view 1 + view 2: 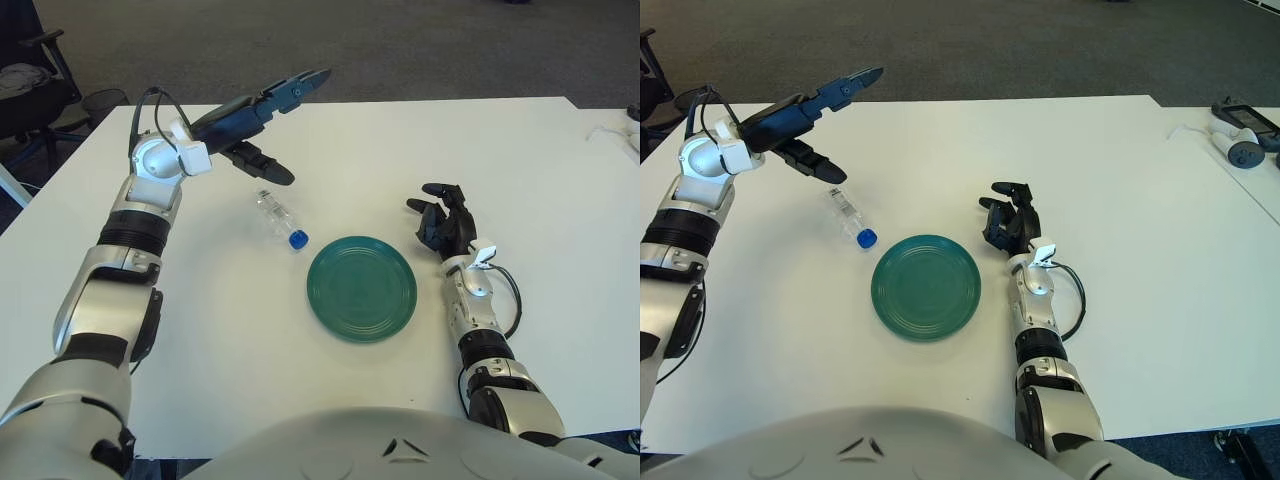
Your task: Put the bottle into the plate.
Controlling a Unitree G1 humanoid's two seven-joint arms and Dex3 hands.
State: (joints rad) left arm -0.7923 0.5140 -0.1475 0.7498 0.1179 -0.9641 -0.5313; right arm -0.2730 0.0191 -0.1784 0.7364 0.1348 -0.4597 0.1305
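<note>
Nearest me, the green plate sits bare on the white table. At its three o'clock, the right hand shows with fingers loosely curled, holding nothing. At about ten o'clock from the plate, just apart from its rim, lies the clear bottle on its side, blue cap toward the plate. Farther back, the left hand hovers above the bottle, fingers spread wide and straight, gripping nothing.

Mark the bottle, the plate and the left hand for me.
bottle (278, 218): left eye view, on its clear body.
plate (361, 288): left eye view, on its bare green centre.
left hand (262, 125): left eye view, between its spread fingers.
</note>
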